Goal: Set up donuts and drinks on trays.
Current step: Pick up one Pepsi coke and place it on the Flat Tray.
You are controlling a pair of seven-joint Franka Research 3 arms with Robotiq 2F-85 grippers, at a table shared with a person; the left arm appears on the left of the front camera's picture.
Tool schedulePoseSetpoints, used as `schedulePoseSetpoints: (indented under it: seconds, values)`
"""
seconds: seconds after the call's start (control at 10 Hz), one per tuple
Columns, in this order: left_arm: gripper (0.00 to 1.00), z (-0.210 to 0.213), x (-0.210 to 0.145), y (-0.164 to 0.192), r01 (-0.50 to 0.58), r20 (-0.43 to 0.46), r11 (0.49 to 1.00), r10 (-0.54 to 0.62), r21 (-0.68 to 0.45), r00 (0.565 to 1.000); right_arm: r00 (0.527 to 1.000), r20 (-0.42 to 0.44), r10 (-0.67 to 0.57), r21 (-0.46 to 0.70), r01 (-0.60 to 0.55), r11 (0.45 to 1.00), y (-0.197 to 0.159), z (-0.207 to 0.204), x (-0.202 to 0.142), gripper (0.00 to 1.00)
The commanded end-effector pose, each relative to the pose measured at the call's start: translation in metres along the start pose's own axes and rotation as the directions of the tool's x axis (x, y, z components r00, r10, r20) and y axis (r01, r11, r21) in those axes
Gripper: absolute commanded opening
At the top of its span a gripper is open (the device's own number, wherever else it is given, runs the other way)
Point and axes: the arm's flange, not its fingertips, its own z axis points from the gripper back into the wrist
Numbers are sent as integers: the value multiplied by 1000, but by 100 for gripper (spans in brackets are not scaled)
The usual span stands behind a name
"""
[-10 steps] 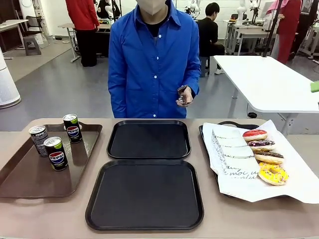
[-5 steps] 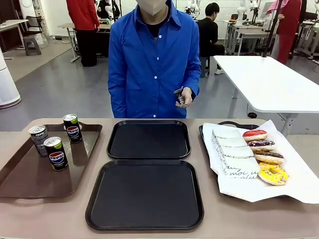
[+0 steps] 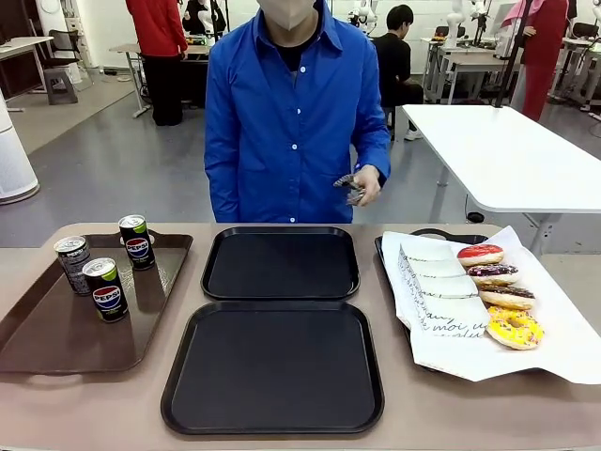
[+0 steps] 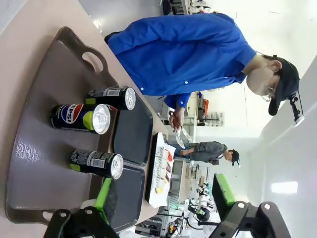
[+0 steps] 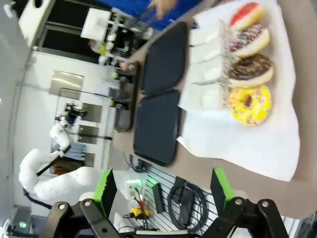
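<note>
- Person's hand (image 3: 364, 191) has swung its tongs (image 3: 346, 181) rightward, toward the donuts (image 3: 496, 293) on the white paper (image 3: 563, 348): donut loading looks imminent.
- Cans (image 3: 105, 272) stand on the brown tray (image 3: 56, 338); black trays (image 3: 272, 376) bare.
- Left jaws and right jaws both wide open, empty.

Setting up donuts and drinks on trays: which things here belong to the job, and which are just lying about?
Job: four donuts, three cans, two black trays, brown tray, paper-lined tray, person's tongs.
Lying about: white table behind.

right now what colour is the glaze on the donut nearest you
Yellow glaze on that donut; right wrist view shows it best.
</note>
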Motion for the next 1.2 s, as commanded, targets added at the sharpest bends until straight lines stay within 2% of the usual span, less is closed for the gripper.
schedulePoseSetpoints:
  seconds: [0.0, 0.2, 1.1]
  values:
    - [100, -6, -3, 3, 23, -20, 1000, -23, 20, 1000, 996, 75, 41, 115, -49, 992, 8, 2, -14, 100]
    - [100, 0, 0, 0, 0, 0, 1000, 0, 0, 1000, 995, 95, 26, 149, -40, 988, 9, 9, -12, 100]
    - [100, 0, 0, 0, 0, 0, 1000, 0, 0, 1000, 996, 92, 20, 120, -31, 992, 15, 15, -8, 100]
